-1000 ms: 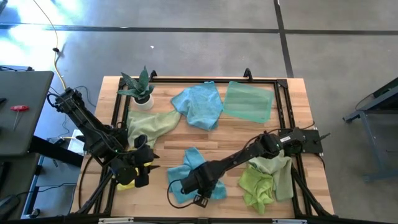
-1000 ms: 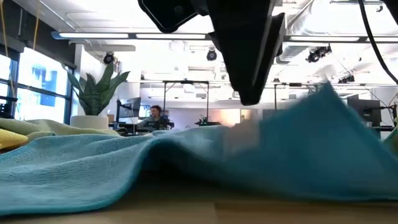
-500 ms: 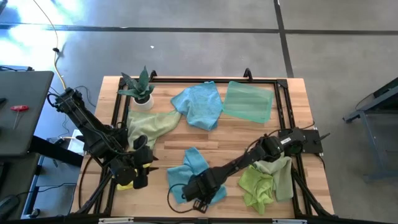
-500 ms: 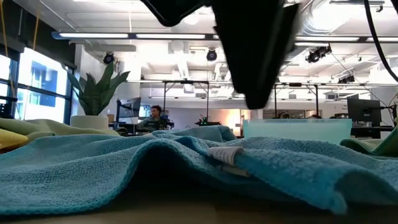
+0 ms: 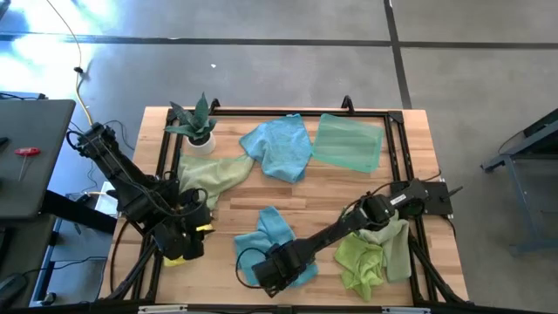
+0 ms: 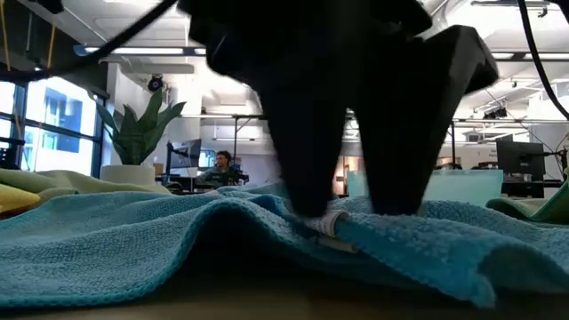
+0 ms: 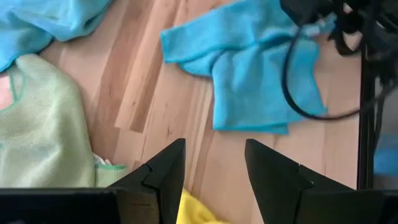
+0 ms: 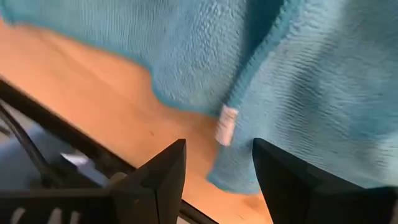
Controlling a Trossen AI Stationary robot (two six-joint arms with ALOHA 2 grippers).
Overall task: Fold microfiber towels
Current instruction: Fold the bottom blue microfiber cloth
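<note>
Folding has barely started: the blue towel (image 5: 272, 237) at the tabletop's (image 5: 323, 187) near edge lies rumpled under the right gripper (image 5: 268, 276), whose fingers stand apart, clamped on nothing. The other towels stay crumpled. The left gripper (image 5: 193, 234), apart too, waits at the left edge.

Yellow towel (image 5: 177, 258) mostly hidden beneath left tool (image 5: 193, 240).
</note>
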